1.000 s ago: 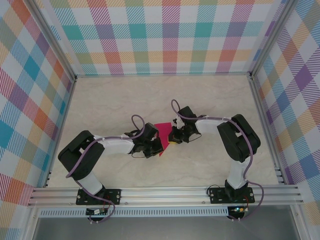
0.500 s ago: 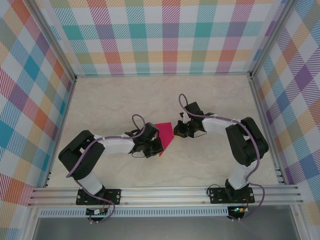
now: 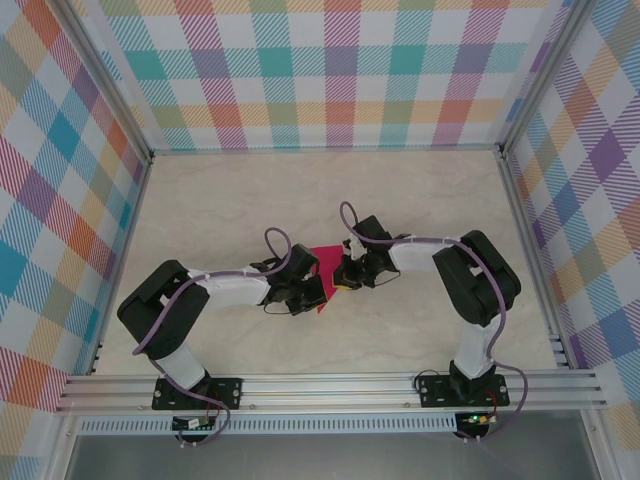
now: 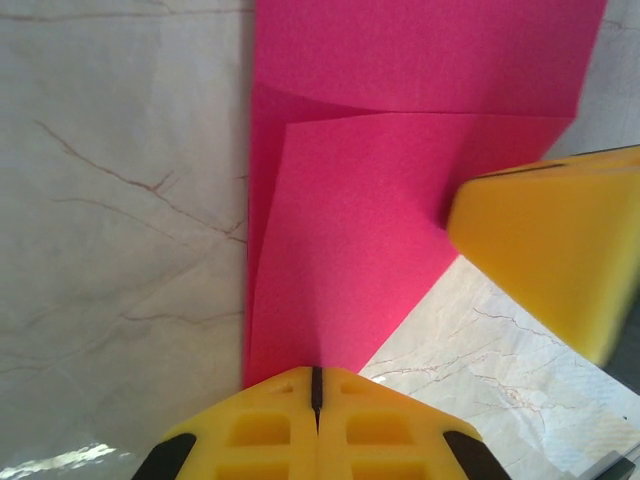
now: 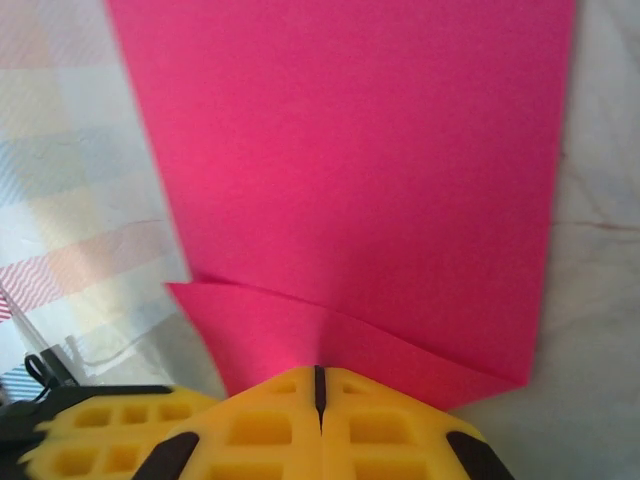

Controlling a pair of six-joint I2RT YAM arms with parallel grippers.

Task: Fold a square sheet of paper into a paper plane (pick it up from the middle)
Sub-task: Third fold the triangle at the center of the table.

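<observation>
1. Paper (image 3: 326,262) is partly folded, at mid-table (image 3: 250,190), between the two grippers.
2. Left gripper (image 4: 315,378): fingers pressed together, pinching the paper's near corner.
3. Right gripper (image 5: 319,376): fingers pressed together, pinching the paper's folded edge.

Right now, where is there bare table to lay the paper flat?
Bare: the far half of the table, up to the checkered back wall, and the near strip between the arm bases. Crowded: the centre, where left gripper and right gripper both pinch the pink paper.
</observation>
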